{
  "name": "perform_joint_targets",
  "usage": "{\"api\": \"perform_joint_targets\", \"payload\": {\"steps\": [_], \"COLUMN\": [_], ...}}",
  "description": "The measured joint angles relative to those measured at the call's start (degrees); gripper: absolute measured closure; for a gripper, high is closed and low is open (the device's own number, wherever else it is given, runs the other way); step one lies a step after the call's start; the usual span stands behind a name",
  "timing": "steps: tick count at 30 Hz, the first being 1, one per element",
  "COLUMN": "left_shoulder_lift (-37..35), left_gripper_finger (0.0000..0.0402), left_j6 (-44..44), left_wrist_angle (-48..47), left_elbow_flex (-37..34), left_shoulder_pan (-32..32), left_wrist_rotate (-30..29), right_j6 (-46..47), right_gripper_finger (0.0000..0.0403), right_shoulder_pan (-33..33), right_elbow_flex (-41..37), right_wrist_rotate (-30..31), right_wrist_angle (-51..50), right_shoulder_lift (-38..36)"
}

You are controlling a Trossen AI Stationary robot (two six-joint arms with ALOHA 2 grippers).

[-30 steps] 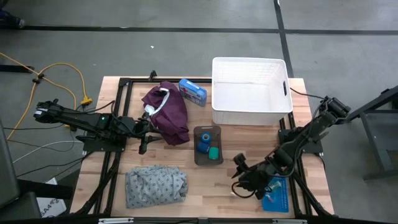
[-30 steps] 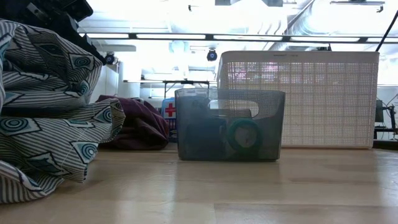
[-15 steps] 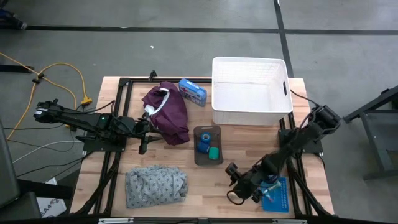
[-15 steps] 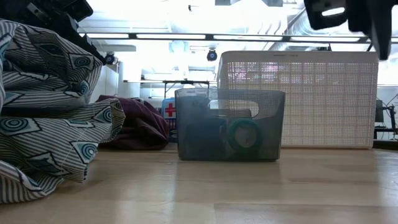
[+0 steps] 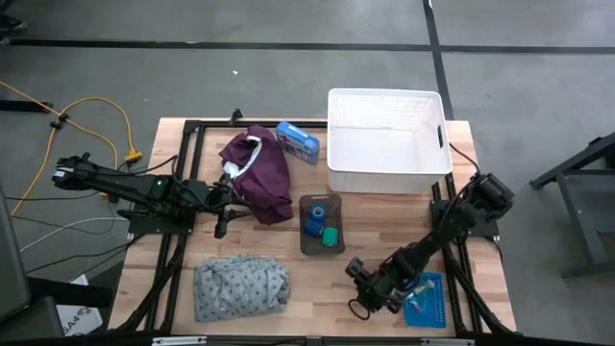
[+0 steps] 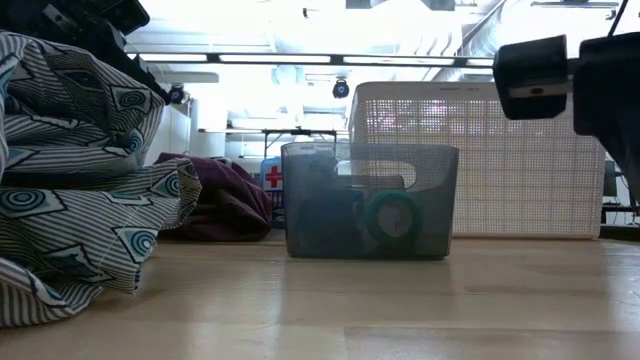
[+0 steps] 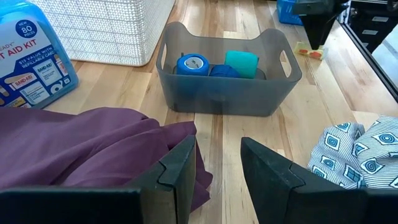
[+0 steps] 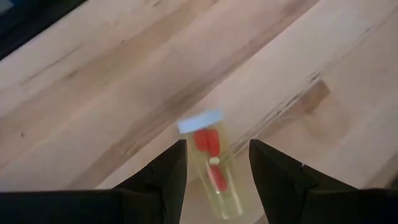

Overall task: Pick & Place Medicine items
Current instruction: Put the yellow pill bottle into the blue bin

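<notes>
Left arm: I see it stretched flat across the left of the surface, waiting.
Left end effector [image 7: 216, 167]: fingers narrowly parted, nothing between them.
Right arm: reaching diagonally toward the front edge.
Right end effector [image 8: 214, 167]: my view shows fingers parted, pointing down.

Bare wood all around the right gripper [image 8: 212, 163] and toward the grey bin [image 5: 321, 225]; blue tray [image 5: 429, 300] just beside it; small clear vial [image 8: 212, 162] between open fingers.
</notes>
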Motion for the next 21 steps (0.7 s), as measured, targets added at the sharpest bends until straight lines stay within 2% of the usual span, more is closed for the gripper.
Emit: {"api": "perform_joint_targets", "payload": {"steps": [21], "left_shoulder_lift": [0.00], "left_gripper_finger": [0.0279], "left_j6": [0.00], "left_wrist_angle": [0.00], "left_elbow_flex": [0.00], "left_shoulder_pan": [0.02], "left_wrist_rotate": [0.00], "right_j6": [-0.20], "right_gripper_finger": [0.0243], "right_shoulder_pan": [0.24], "right_elbow_flex": [0.00], "right_wrist_rotate": [-0.45], "right_wrist_angle": [-0.23], "right_shoulder_lift": [2.82]}}
